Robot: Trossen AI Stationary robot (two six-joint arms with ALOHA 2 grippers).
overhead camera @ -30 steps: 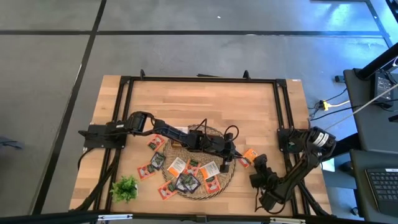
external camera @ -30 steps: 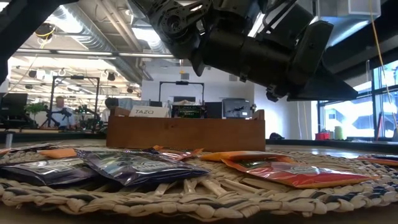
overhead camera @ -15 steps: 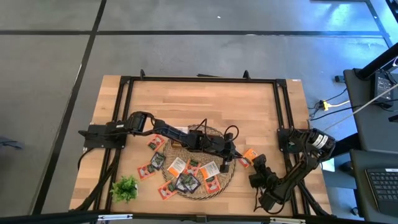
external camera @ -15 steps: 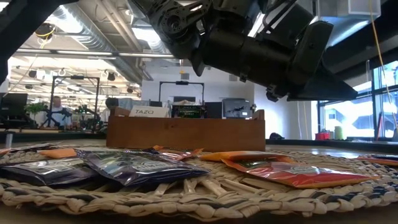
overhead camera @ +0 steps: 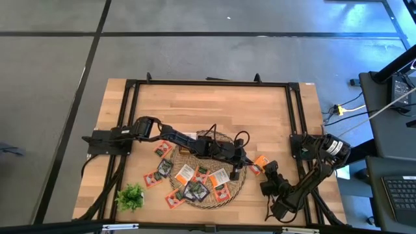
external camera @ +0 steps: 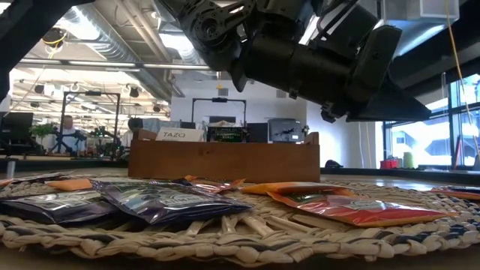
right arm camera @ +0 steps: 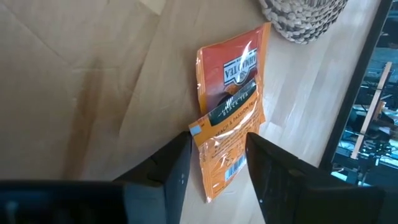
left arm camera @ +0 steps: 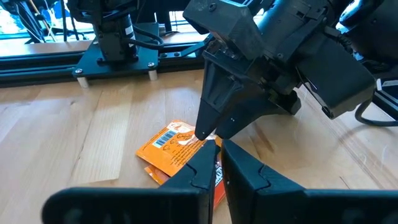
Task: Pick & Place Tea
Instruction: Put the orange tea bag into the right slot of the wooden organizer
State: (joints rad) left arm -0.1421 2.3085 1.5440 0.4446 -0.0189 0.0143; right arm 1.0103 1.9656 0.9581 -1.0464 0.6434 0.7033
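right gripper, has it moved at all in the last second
No. In the high view the right gripper sits at the same spot beside the small flat orange tea sachets, right of the round wicker mat.

"tazo" shows on a white tea sachet in the tray.

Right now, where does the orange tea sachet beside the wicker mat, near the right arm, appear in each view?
High view: orange tea sachet just right of the wicker mat.
Low view: I cannot identify it.
Left wrist view: sachet on bare wood, under the right hand.
Right wrist view: sachet between the fingers.
Shared landmark: wicker mat edge.
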